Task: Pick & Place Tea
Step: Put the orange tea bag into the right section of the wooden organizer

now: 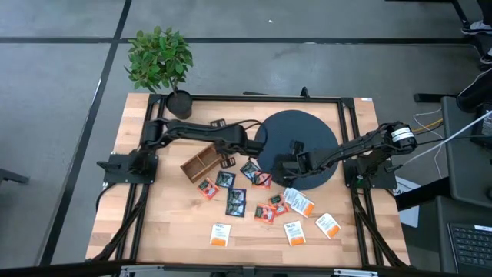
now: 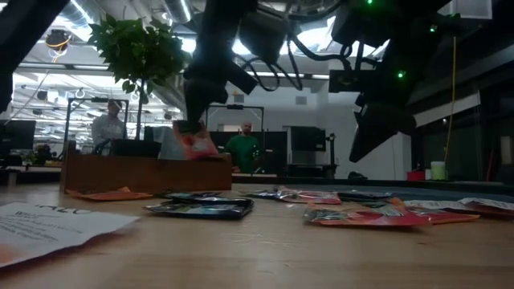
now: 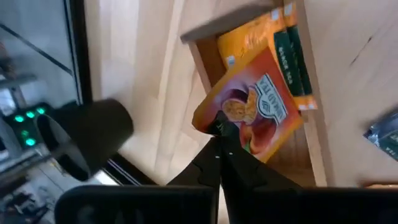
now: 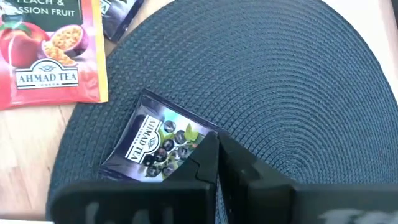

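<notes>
High view: left gripper over the right end of the wooden box, just left of the dark round mat. Right gripper at the mat's near-left edge. Tea sachets scattered on the wooden table near of the box and mat: dark and red-orange ones in a loose cluster, white ones with orange bands nearer the near edge. Potted plant at the far-left corner.

Low view: left gripper clamped on a red-orange sachet, hanging just above the box. Right gripper raised farther right; fingers not readable here. Flat sachets lying across the tabletop beyond. Two people standing in the room behind.

Left wrist view: fingers pinched together on the corner of the red-orange sachet, held tilted over a compartment of the box. Inside that compartment, a yellow-orange sachet with a dark green band, lying flat.

Right wrist view: fingers closed on the corner of a dark blue-black sachet printed with berries, above the woven mat; lifted off it or not, cannot tell. Just beyond the mat's rim, on bare wood, a red sachet lying flat, a dark one beside it.
</notes>
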Controlling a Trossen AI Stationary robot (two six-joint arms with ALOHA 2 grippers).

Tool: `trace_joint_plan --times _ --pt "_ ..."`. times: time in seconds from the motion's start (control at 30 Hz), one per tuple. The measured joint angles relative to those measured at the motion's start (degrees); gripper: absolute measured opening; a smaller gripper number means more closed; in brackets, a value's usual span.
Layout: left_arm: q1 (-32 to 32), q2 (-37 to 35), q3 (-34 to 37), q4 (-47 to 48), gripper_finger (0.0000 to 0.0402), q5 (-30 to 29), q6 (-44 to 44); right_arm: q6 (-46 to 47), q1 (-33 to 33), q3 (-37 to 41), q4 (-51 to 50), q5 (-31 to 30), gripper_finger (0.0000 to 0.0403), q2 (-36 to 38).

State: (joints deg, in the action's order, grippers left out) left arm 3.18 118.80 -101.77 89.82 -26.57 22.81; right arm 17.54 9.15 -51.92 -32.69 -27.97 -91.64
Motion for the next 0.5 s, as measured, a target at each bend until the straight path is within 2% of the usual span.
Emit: trace_joint_plan --times 0.2,0.5 --pt "0.09 0.98 -3.44 0.18 0.0002 -3.18 -3.06 0.18 0.0 0.0 0.28 0.04 0.0012 0.0" --pt "1.06 0.98 -3.72 0.23 0.0002 -2.44 -5.07 0.11 0.0 0.0 0.86 0.04 0.0012 0.0"
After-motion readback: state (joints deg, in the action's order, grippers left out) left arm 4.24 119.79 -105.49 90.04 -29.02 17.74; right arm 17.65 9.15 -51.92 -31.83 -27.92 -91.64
